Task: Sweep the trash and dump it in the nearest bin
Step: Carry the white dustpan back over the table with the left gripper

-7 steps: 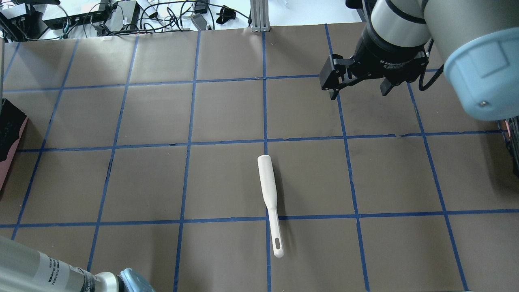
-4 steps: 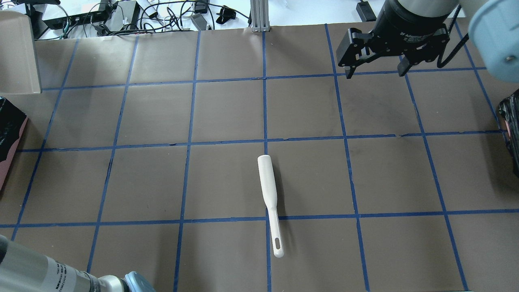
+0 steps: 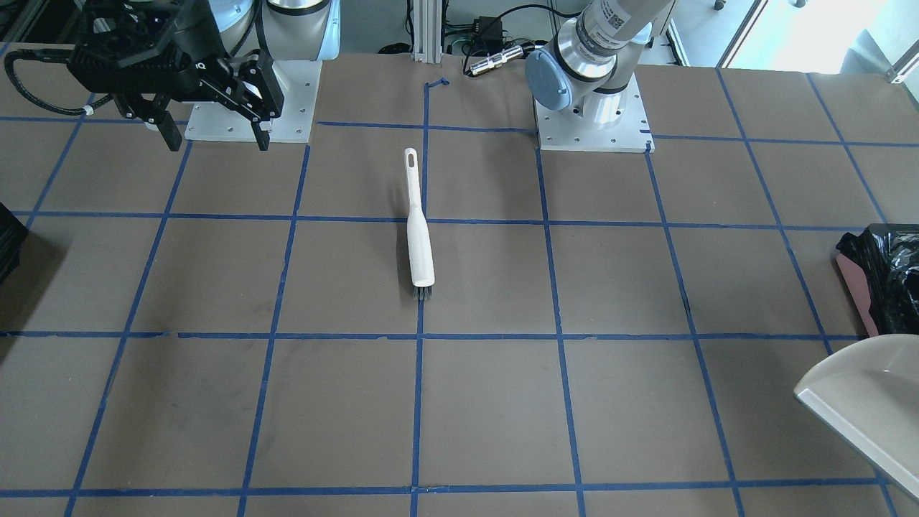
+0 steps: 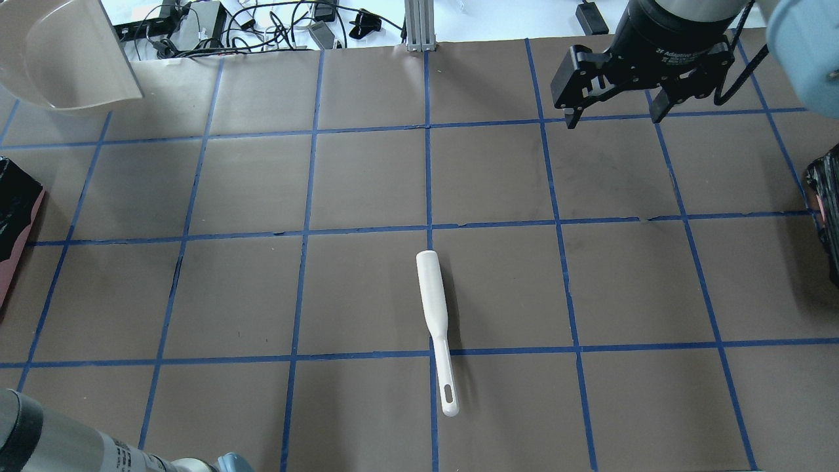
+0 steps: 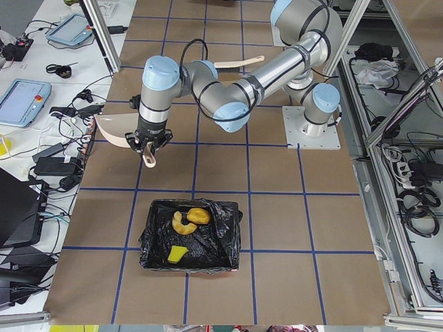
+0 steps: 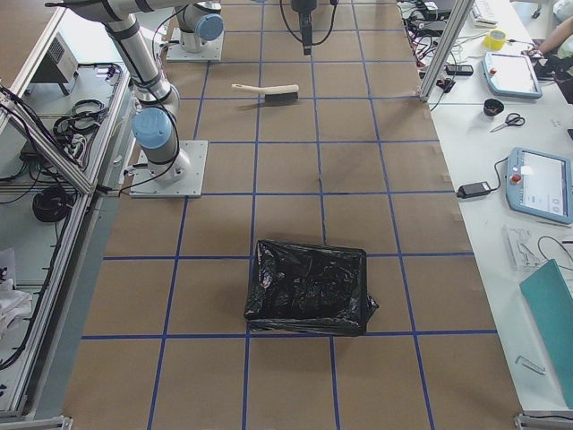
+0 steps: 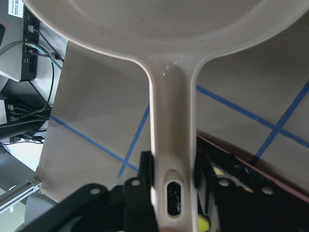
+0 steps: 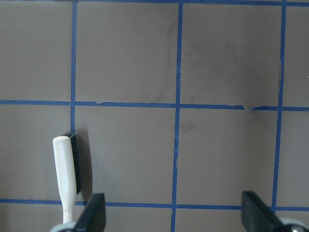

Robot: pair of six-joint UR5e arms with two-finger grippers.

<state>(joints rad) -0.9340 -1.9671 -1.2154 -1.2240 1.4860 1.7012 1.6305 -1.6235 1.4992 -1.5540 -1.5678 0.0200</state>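
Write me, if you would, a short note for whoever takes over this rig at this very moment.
Left gripper: shut on the handle of the pale plastic dustpan, held off the table; the pan looks empty.
Right gripper: open, empty, above the table.
Trash: the cream curved slice, golden-brown lumpy piece and yellow-and-green sponge wedge all lie in the pinkish bin lined with a black bag.
White long-handled brush: lying flat mid-table.
Done: sweeping and dumping, it seems. Left: probably only setting the dustpan down.
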